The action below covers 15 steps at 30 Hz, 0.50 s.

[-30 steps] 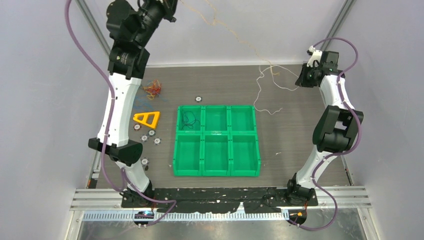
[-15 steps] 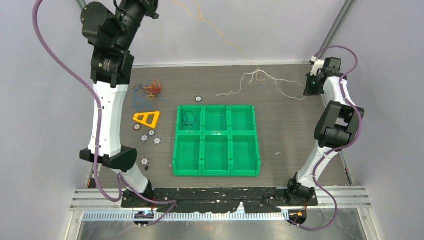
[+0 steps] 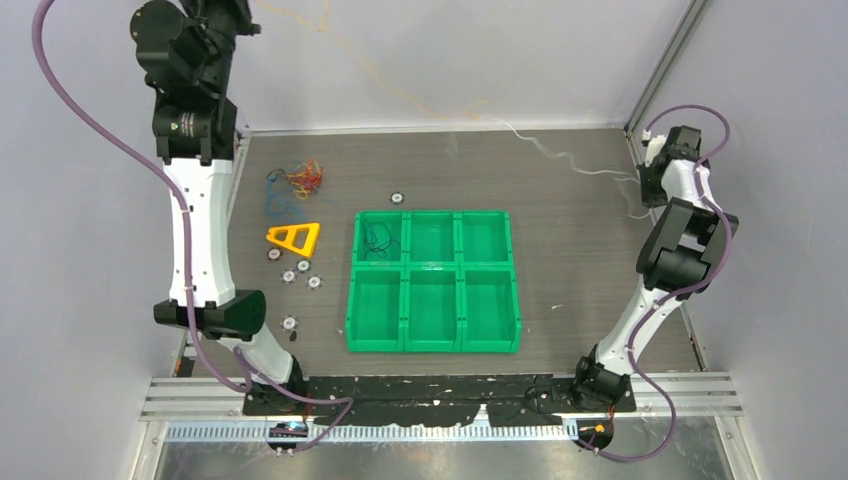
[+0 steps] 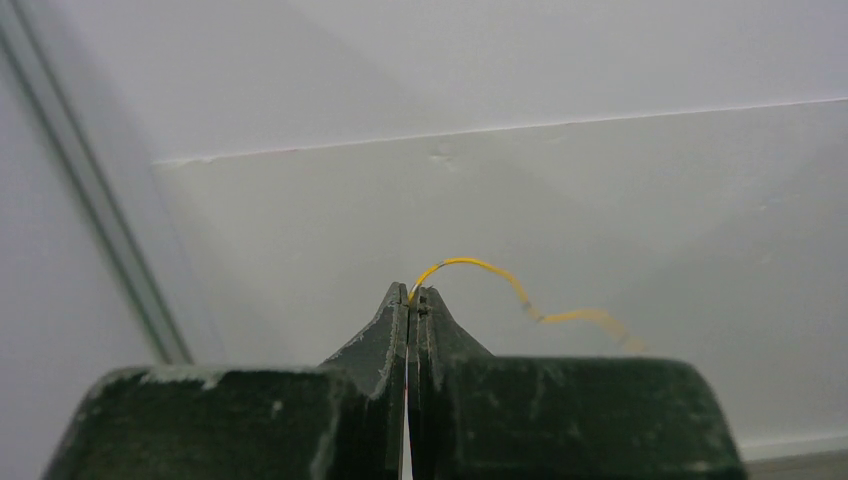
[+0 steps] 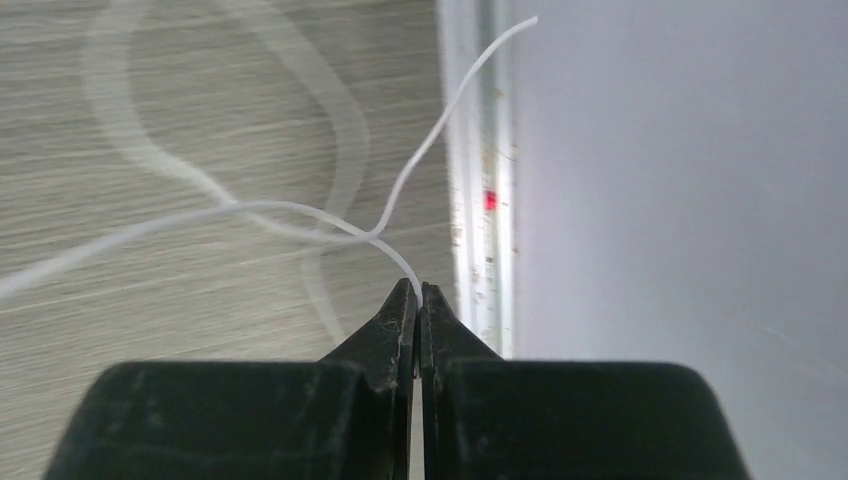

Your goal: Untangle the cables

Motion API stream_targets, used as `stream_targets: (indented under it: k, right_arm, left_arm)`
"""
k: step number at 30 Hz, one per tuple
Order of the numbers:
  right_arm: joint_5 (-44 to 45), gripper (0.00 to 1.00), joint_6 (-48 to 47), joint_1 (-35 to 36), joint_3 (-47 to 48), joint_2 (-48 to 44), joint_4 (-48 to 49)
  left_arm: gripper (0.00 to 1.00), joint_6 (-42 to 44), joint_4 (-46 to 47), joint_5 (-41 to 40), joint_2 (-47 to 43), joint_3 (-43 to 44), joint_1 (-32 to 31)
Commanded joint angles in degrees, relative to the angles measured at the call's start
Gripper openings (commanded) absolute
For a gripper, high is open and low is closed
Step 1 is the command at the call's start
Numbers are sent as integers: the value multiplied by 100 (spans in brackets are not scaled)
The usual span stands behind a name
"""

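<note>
From above, your left arm (image 3: 190, 150) reaches high at the far left. A yellow wire (image 3: 440, 106) slants down from its top to meet a white wire (image 3: 575, 160), which runs to your right arm (image 3: 690, 190) at the table's (image 3: 580, 260) far right edge. A coloured tangle (image 3: 300, 180) lies far left, and a black wire (image 3: 378, 238) sits in the tray's (image 3: 432, 345) back-left compartment.

In the left wrist view, your left gripper (image 4: 412, 295) is clenched on the yellow wire.

In the right wrist view, your right gripper (image 5: 418, 290) pinches the white wire.
</note>
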Motion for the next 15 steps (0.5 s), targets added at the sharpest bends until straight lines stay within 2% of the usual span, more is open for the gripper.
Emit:
stream_targets:
  k: [1,6,9,12,15]
  right_arm:
    - [435,5,-436,-181,117,-74,330]
    - [390,5,-550,-220,27,-173,363]
    - [150,5,-457,-216,6,-239,343]
    - [5,5,-401,-212,24,-273,274]
    - [-318,5,-395,-211,34,-357,132]
  left_arm:
    - [0,104,-237,-559,173,169,670]
    - [0,-104,-540,-362,355,174,1012]
    - [0,-352,-567,162,255,-68,1014]
    - [0,-387,-517,209,168,-253,1011]
    - [0,-555,-509,751,50,-331,1050]
